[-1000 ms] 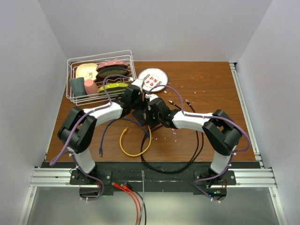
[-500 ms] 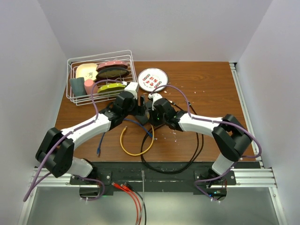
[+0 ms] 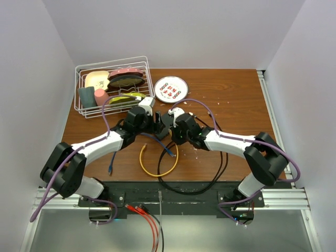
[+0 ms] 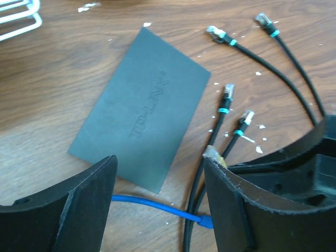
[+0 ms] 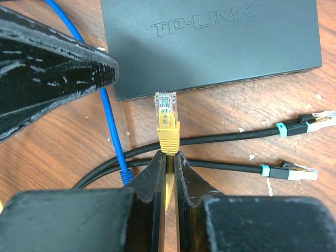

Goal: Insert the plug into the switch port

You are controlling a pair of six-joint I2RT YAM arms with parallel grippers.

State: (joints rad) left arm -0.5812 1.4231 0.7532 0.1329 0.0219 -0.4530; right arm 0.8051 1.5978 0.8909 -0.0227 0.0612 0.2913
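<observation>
The flat black switch box (image 5: 210,42), marked TP-LINK, lies on the wooden table and also shows in the left wrist view (image 4: 142,105). Its ports are not visible. My right gripper (image 5: 167,157) is shut on the yellow cable just behind the yellow plug (image 5: 167,123). The plug's clear tip points at the box's near edge, a short gap away. My left gripper (image 4: 160,205) is open and empty, hovering beside the box over a blue cable (image 4: 152,200). In the top view, the left gripper (image 3: 156,123) and right gripper (image 3: 168,127) meet over the box.
Black cables with teal-banded plugs (image 5: 296,124) lie right of the box. The yellow cable loop (image 3: 157,169), the blue cable (image 3: 113,157) and a black loop (image 3: 194,186) lie toward the front. A white wire basket (image 3: 113,84) and a plate (image 3: 171,88) stand behind.
The left arm has stretched out and its gripper has moved slightly toward the front by the box. The right gripper has moved slightly right with the plug, dragging the yellow loop to the right.
</observation>
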